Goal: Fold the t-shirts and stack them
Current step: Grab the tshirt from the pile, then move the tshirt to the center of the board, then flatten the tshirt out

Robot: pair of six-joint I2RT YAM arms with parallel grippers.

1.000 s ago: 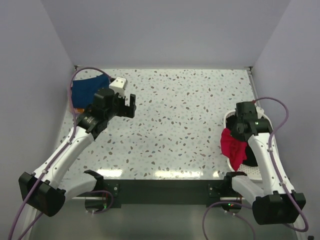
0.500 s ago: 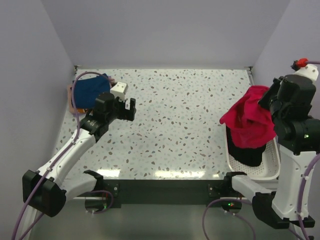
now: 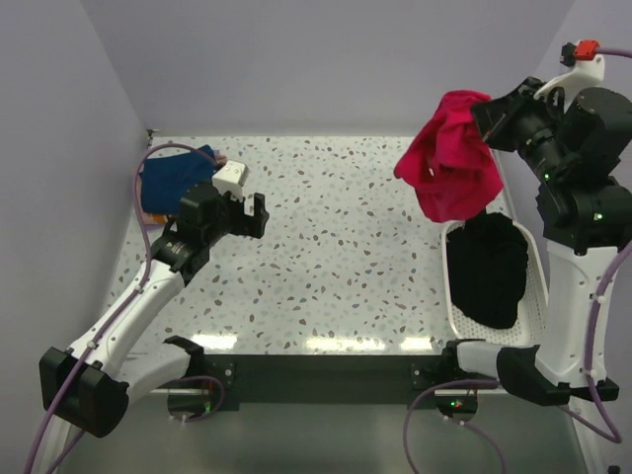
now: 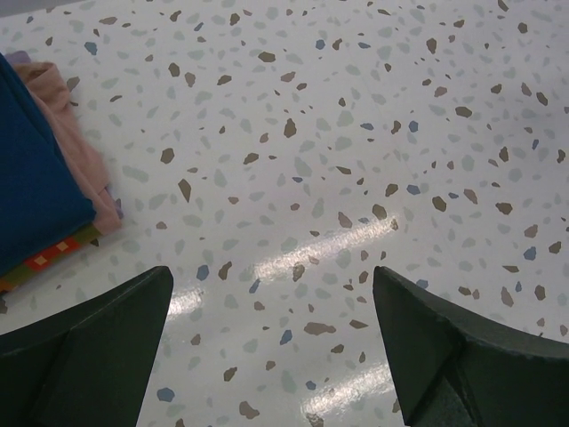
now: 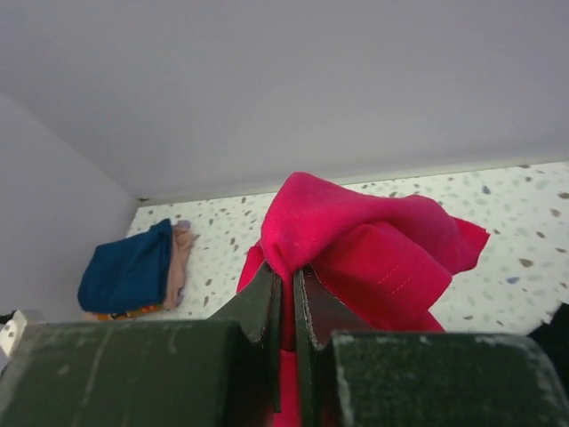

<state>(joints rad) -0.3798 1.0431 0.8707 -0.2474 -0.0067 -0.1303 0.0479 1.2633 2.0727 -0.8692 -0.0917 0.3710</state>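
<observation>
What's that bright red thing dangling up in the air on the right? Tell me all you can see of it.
It is a crimson-red t-shirt, soft plain cloth, crumpled rather than folded. The right claw is shut on a pinch of its upper edge; the rest hangs loose in folds, clear of the table. A stitched hem shows in the right wrist view. It hangs over the far end of the white basket, which holds black clothing. Nothing else seems to touch it.

We see a white tabletop [image 3: 346,267] speckled with grey and brown flecks, glossy with light reflections along its six o'clock edge. At about four o'clock sits a white perforated plastic basket [image 3: 533,296], just beside the right-hand wall. Plain pale lilac walls [image 3: 316,59] enclose three sides.
</observation>
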